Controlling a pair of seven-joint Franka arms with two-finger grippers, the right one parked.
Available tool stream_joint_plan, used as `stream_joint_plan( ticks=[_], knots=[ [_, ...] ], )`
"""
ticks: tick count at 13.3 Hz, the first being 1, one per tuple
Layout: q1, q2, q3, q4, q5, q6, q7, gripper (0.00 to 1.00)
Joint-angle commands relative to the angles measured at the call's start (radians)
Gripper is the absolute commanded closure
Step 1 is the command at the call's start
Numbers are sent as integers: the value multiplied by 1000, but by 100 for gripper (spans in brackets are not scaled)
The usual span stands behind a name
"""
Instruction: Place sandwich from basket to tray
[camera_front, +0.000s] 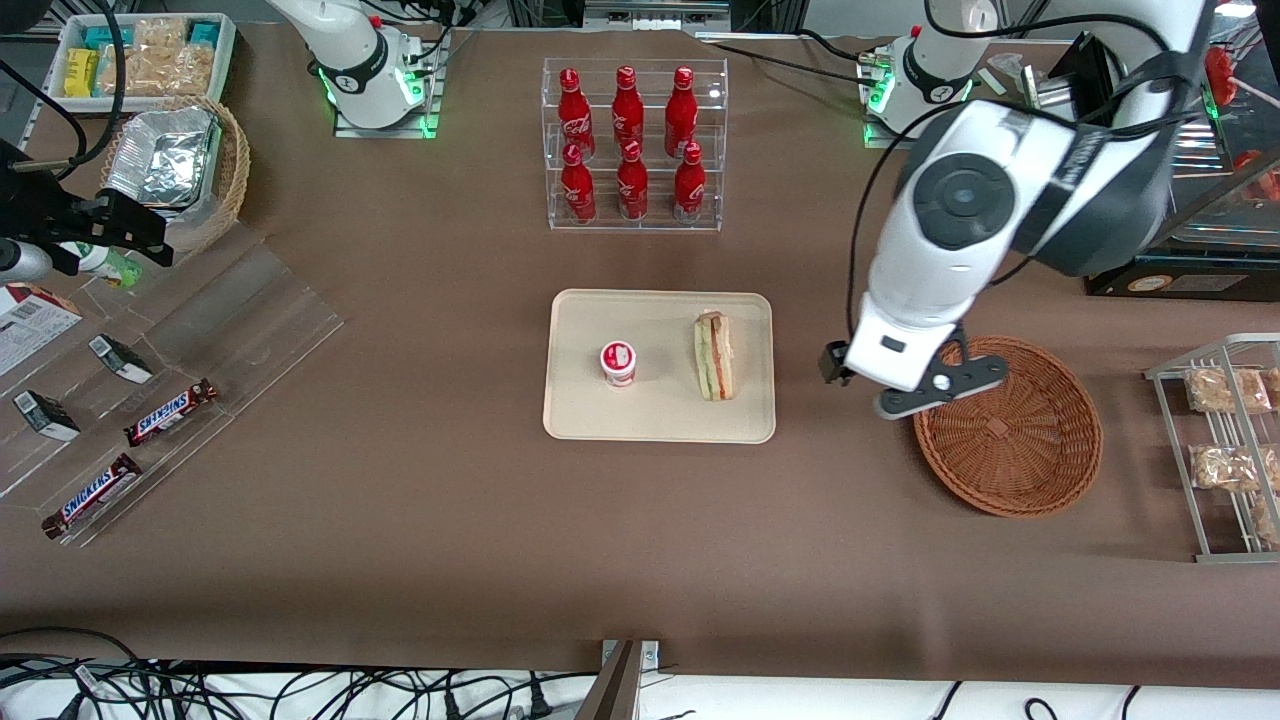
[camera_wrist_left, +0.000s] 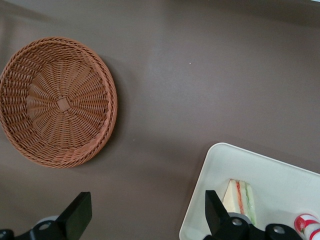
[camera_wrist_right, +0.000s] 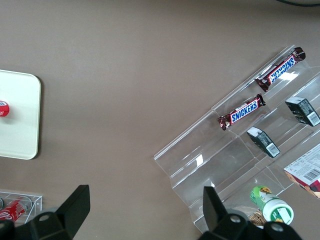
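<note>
Find the sandwich (camera_front: 713, 355) already on the tray (camera_front: 660, 415), lying toward the tray's working-arm end, with its long side running from near to far and its striped filling edge facing up. Note a small red-and-white cup (camera_front: 618, 362) beside it on the same tray, apart from it. See the basket (camera_front: 1008, 440) standing empty on the worktop (camera_front: 400, 500), farther toward the working arm's end and well apart from the tray.

Locate the tool (camera_wrist_left: 146, 214) hovering above the bare worktop between tray and basket, close to the basket's rim, fingers spread wide with nothing between them.

Judge the placing as done, or nearly so.

Expect a light load, soft and easily crushed: white bread gives under little pressure, and the layers can slide against each other. Count on a slick clear wrap, likely to slip or crinkle under hard pads. If a regrasp is needed, take hold across the two flat bread faces, around the middle of the wedge where it is thickest, not at the thin tip. Close only until the bread stops sliding. Lift straight up, keeping clear of the cup.
</note>
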Motion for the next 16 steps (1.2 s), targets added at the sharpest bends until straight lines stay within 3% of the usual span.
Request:
stream_joint_plan(
  ticks=[1, 10, 14, 16],
  knots=[
    [50, -61, -1, -13, -71, -46, 109, 0],
    [3, -328, 303, -113, -316, -175, 580, 0],
    [4, -365, 390, -107, -393, -244, 720, 0],
    [9, -366, 393, -107, -395, -244, 772, 0]
  ],
)
